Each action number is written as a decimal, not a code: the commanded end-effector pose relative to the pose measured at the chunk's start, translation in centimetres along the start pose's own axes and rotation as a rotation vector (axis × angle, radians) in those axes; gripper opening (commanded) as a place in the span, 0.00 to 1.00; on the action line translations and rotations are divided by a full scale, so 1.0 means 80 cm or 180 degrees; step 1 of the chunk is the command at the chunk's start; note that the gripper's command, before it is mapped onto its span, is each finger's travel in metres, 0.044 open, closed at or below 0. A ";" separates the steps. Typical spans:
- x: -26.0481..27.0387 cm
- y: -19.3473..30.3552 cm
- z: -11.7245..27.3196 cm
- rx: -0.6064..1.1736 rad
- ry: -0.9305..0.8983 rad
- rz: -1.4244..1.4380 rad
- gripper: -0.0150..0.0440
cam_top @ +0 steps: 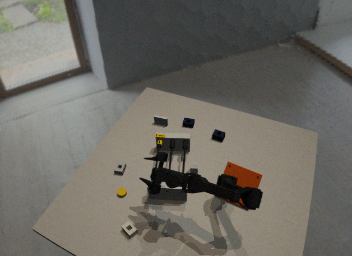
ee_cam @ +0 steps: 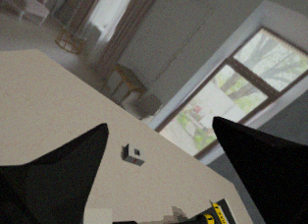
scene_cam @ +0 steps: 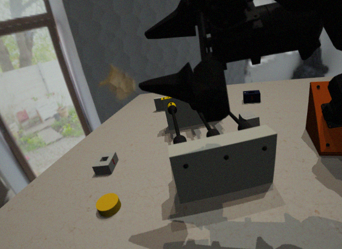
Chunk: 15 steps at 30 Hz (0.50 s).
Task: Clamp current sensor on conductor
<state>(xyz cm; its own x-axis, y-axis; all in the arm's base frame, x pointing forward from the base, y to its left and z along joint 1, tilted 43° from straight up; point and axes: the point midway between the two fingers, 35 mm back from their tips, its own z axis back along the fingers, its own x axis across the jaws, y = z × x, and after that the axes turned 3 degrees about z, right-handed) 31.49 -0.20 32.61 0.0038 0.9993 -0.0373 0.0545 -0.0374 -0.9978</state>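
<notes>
My gripper (cam_top: 142, 168) (scene_cam: 142, 60) (ee_cam: 160, 124) is open and empty, held above the table over the left side of the conductor rack. The leftmost conductor (scene_cam: 176, 124) carries a yellow marker (cam_top: 159, 143) (scene_cam: 171, 105) (ee_cam: 209, 218) at its far end; its lettering is too small to read. A grey part (cam_top: 194, 168) (scene_cam: 254, 121), apparently the open sensor, stands right of the rightmost conductor, partly hidden by the arm in the top view and by the near block in the exterior view. Its arrow cannot be made out.
The conductors run between a near block (cam_top: 167, 195) (scene_cam: 226, 171) and a far block (cam_top: 181, 146) (scene_cam: 181, 119). A grey holed block (cam_top: 119, 171) (scene_cam: 103, 169) (ee_cam: 132, 158), yellow disc (cam_top: 121, 192) (scene_cam: 108, 204) and pale holed block (cam_top: 133, 231) lie left. Two dark blue blocks stand behind; an orange plate (cam_top: 244, 173) (scene_cam: 315, 124) is right.
</notes>
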 end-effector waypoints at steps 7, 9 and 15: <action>-0.044 0.076 -0.079 0.1245 -0.0131 0.0034 1.00; -0.062 0.104 -0.088 0.1561 -0.0166 -0.0123 1.00; -0.109 0.165 -0.112 0.2290 -0.0276 -0.0496 1.00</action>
<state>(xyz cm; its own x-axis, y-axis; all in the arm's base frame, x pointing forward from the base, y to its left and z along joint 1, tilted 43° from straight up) 39.88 -7.00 23.16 -0.0339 0.9981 0.0524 -0.5037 0.0282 -0.8634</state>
